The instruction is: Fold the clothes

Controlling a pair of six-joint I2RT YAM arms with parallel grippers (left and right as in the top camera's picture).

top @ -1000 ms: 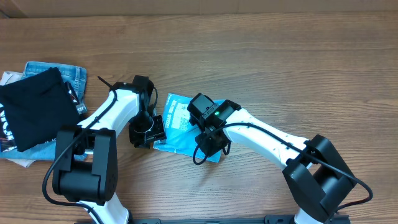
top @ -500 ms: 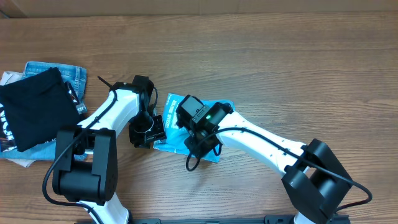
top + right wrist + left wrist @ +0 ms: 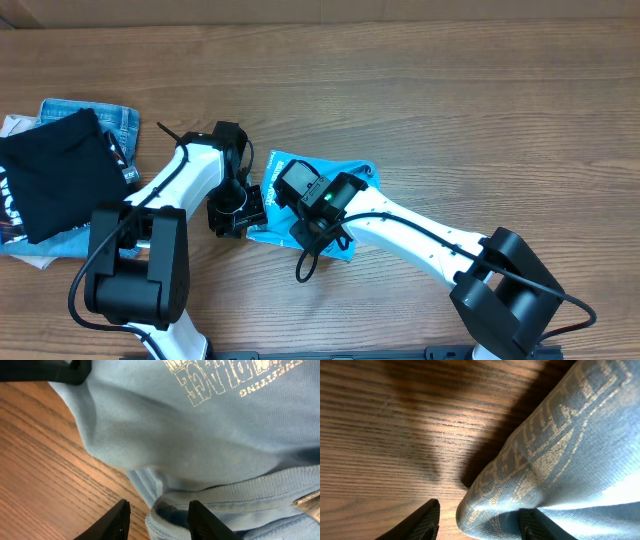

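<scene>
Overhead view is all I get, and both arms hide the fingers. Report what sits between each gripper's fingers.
Observer: The left gripper stands open; the T-shirt's printed folded edge lies between its fingers, clear of one.
Operator: Now the right.
Observer: The right gripper is open too, straddling a ribbed edge of the shirt.
Operator: Describe the cloth there.
Observer: It bunches into a soft ridge above that ribbing.

Block lettering on the sky-blue T-shirt, too skewed and cropped for any legible word.

Folded sky-blue printed T-shirt, flat
</scene>
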